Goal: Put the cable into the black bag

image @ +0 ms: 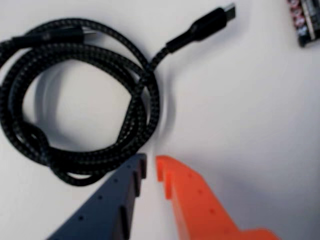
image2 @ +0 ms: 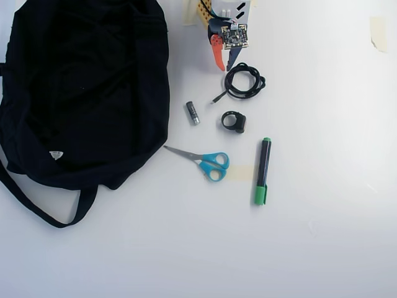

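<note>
The black braided cable (image: 140,107) lies coiled on the white table, its plug end pointing to the upper right in the wrist view. In the overhead view the cable (image2: 259,82) sits at the top centre, right of the black bag (image2: 87,93), which lies slumped at the upper left. My gripper (image: 151,164) has one dark blue and one orange finger, with only a narrow gap and nothing between them. Its tips hover just at the near edge of the coil. In the overhead view the gripper (image2: 224,67) points down at the coil's left side.
Below the cable in the overhead view lie a small battery (image2: 193,113), a black ring-shaped part (image2: 234,121), blue-handled scissors (image2: 208,162) and a green marker (image2: 263,171). A small patterned object (image: 305,20) shows at the wrist view's top right edge.
</note>
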You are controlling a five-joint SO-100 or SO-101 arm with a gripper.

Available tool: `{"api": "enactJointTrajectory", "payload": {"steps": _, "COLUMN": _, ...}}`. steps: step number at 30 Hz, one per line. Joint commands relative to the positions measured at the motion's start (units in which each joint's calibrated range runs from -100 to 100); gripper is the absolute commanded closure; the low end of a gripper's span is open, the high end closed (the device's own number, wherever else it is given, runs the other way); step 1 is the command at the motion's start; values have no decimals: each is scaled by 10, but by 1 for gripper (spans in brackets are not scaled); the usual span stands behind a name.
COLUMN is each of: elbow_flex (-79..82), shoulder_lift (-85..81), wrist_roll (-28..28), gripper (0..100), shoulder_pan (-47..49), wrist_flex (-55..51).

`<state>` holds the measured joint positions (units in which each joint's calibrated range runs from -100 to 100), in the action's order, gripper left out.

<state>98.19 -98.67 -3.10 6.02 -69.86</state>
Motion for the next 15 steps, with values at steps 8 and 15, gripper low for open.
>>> {"api": "enactJointTrajectory", "payload": {"steps": 8, "elbow_flex": -188, "shoulder_lift": 90, "wrist_roll": -3, "gripper": 98, "shoulder_pan": 3, "wrist_flex": 95}}
{"api": "enactJointTrajectory", "payload": {"steps": 15, "elbow_flex": -348, "shoulder_lift": 259, "wrist_roll": 2, "gripper": 98, "shoulder_pan": 21, "wrist_flex": 194}}
